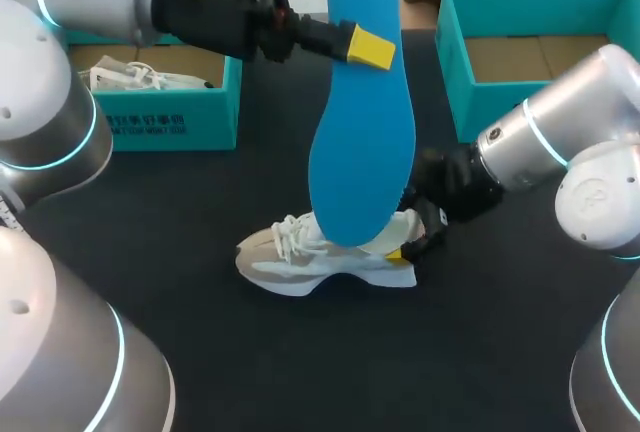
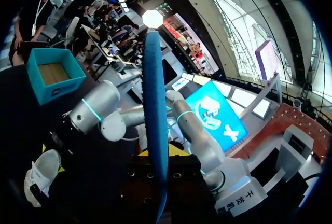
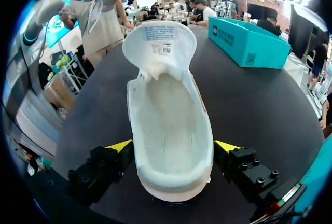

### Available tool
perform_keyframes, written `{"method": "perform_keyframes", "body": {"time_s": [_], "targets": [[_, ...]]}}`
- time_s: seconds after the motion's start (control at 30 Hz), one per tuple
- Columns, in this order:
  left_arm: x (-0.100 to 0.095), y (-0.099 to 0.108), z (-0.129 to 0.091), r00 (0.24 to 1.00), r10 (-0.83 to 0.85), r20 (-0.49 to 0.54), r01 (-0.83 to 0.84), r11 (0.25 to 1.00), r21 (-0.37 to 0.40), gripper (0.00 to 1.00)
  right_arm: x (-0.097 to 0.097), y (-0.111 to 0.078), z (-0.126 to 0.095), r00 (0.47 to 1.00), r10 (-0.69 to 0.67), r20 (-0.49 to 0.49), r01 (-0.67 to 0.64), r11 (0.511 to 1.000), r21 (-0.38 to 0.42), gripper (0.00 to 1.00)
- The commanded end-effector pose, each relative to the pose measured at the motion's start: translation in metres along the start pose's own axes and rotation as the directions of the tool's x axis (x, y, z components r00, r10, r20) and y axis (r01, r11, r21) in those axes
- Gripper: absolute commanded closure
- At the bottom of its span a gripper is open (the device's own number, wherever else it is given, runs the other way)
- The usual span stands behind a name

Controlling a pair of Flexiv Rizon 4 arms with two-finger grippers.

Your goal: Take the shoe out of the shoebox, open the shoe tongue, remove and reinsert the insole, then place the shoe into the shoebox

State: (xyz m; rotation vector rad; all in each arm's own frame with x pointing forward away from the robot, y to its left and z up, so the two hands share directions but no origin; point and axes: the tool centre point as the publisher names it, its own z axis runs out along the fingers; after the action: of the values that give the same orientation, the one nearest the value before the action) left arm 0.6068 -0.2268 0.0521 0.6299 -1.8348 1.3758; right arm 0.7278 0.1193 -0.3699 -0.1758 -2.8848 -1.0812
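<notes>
Surface (image 1: 250, 372): a dark top on which both boxes and the shoe are carried.
Left arm (image 1: 90, 2): brought in from the far left corner and stretched across above the left box toward the middle.
Right arm (image 1: 560, 132): brought in from the right and angled down to the heel of the shoe.
Left shoebox (image 1: 170, 117): a teal box, open, set at the far left of the surface; a second shoe (image 1: 140, 78), white, is seen lying inside it.
Right shoebox (image 1: 462, 102): a teal box, open, set at the far right; only its brown cardboard floor is seen inside.
Insole (image 1: 360, 142): blue and long, held up in the air on end above the shoe. In the head view its lower end is seen over the shoe's opening; whether it touches the shoe cannot be told.
Shoe (image 1: 320, 267): white and beige, stood upright on its sole on the surface between the two boxes, toe toward the left box.
Tongue (image 3: 155, 40): pulled up and forward, so that the bare inner bed is laid open.
Left gripper (image 1: 368, 47): closed on the insole near its upper end.
Right gripper (image 3: 174, 145): set around the heel, with a yellow tip pressed to each side, so the shoe is gripped.
</notes>
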Motion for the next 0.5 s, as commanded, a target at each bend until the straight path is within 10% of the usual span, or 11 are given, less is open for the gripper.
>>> {"method": "perform_keyframes", "body": {"time_s": [0.03, 0.5], "targets": [[-0.001, 0.000, 0.001, 1.000, -0.001, 0.001, 0.001, 1.000, -0.001, 1.00, -0.001, 0.002, 0.000, 1.000, -0.003, 0.004, 0.003, 1.000, 0.006, 0.00], [-0.001, 0.000, 0.001, 1.000, -0.001, 0.001, 0.001, 1.000, -0.001, 1.00, 0.010, 0.028, -0.029, 0.999, -0.013, 0.032, 0.006, 0.978, 0.210, 0.00]]}}
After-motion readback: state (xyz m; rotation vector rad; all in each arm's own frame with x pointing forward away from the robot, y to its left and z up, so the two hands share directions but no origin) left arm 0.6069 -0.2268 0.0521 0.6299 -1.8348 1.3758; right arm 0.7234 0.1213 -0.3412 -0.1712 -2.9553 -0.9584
